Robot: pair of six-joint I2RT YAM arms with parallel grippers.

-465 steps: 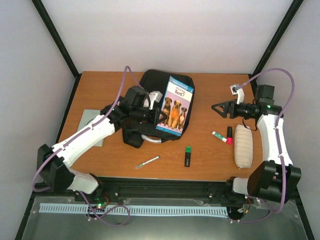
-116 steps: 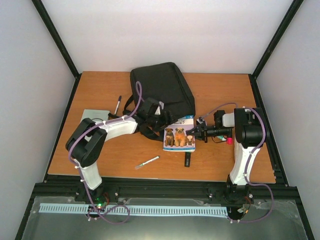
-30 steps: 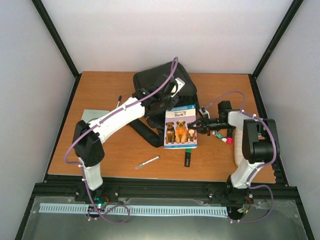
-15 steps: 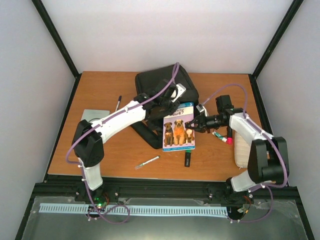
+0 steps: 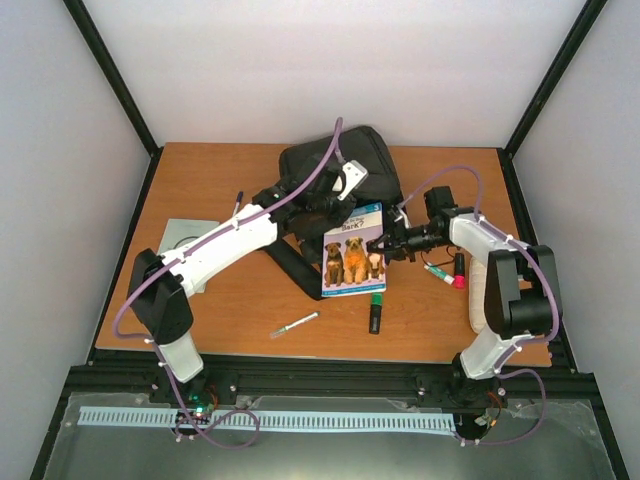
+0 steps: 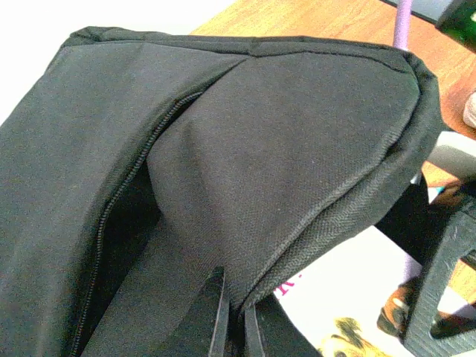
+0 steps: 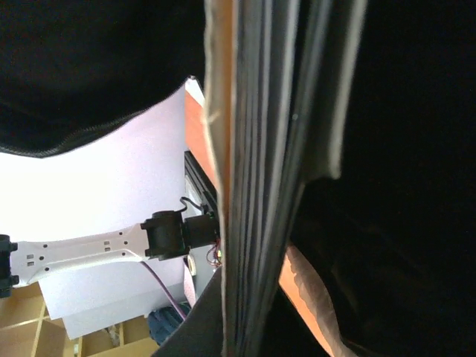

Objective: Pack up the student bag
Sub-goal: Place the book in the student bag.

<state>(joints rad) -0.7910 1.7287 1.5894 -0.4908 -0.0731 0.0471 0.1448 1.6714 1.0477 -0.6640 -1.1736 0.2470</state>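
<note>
My left tool [image 5: 322, 207] is pinched together on the hem of the student bag [image 5: 350, 160], which lies at the far middle of the counter [image 5: 200, 180]. The flap is held up off the bag, and my left wrist view shows a dark gap running along the zip [image 6: 137, 182]. My right tool [image 5: 390, 240] is clamped on the right edge of the dog book [image 5: 352, 258]; its page edges fill my right wrist view. The book's far edge sits just under the lifted flap, and its near edge is just beside a green marker [image 5: 375, 312]. A black strap [image 5: 295, 265] runs along the book's left side. Room is tight on my right, where a red-tipped marker [image 5: 459, 272] and a cream pouch [image 5: 476, 300] lie near my forearm. Open wood shows at the near left, around a pen [image 5: 295, 324].
</note>
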